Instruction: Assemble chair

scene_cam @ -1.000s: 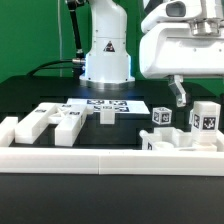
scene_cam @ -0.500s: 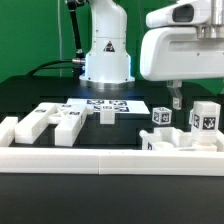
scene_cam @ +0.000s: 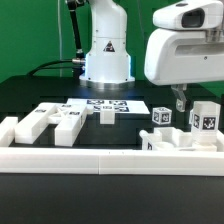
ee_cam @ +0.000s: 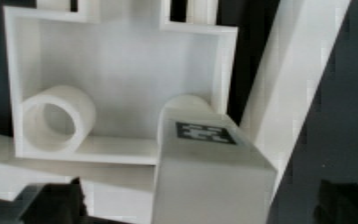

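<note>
**Exterior view.** The gripper (scene_cam: 180, 101) has stayed nearly in place over the last second. It now hangs just above the chair pieces (scene_cam: 180, 138) clustered at that side. The remaining pieces (scene_cam: 45, 124) lie well apart on the exterior view's left, near the marker board (scene_cam: 108, 104). No piece is lifted. Finger spacing cannot be read from this view.

**Wrist view.** The dark fingertips (ee_cam: 48, 203) stand apart, one on each side of a tagged block (ee_cam: 208, 160). Contact is not visible. Behind the block lies a white slab (ee_cam: 123, 70) with a round hole.

**Assessment.** This appears to be an approach for a grasp. Assembly has hardly begun.
</note>
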You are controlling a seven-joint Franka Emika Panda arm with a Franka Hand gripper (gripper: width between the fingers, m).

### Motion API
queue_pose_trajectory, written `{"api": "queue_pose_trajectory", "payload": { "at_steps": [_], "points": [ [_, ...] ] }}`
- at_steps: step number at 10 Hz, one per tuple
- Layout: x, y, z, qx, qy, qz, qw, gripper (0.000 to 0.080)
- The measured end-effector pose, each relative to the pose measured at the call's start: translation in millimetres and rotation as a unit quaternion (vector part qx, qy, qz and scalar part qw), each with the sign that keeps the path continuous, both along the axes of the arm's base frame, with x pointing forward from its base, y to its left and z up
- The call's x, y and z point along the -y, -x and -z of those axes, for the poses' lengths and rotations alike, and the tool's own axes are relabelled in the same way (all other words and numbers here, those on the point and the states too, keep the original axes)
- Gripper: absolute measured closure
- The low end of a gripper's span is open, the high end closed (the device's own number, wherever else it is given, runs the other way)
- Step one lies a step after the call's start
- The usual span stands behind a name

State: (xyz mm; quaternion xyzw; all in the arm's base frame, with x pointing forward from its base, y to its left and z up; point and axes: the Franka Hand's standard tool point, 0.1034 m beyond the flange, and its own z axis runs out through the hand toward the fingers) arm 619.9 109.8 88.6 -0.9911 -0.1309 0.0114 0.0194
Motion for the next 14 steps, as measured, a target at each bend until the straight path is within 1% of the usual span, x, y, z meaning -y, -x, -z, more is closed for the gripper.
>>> {"api": "queue_pose_trajectory", "payload": {
  "at_steps": [1,3,5,6,9,11,12,14],
  "points": [
    [1.4,-3.2,-0.4,0.006,-0.001,-0.002,1.000,0.0150],
    [0.0,-4.5,0.3,0.011,-0.001,-0.003,1.000,0.0150],
    [0.5,-4.5,0.4,0.011,-0.001,-0.003,1.000,0.0414],
    [0.5,-4.5,0.4,0.011,-0.001,-0.002,1.000,0.0512],
    [0.3,-4.5,0.5,0.010,-0.001,0.021,1.000,0.0512],
    [-0.3,-4.2,0.8,0.007,0.000,0.098,0.995,0.0512],
    [-0.5,-4.2,1.4,0.006,-0.002,0.141,0.990,0.0511],
    [-2.0,-5.6,1.4,0.009,-0.008,0.243,0.970,0.0510]
  ]
}}
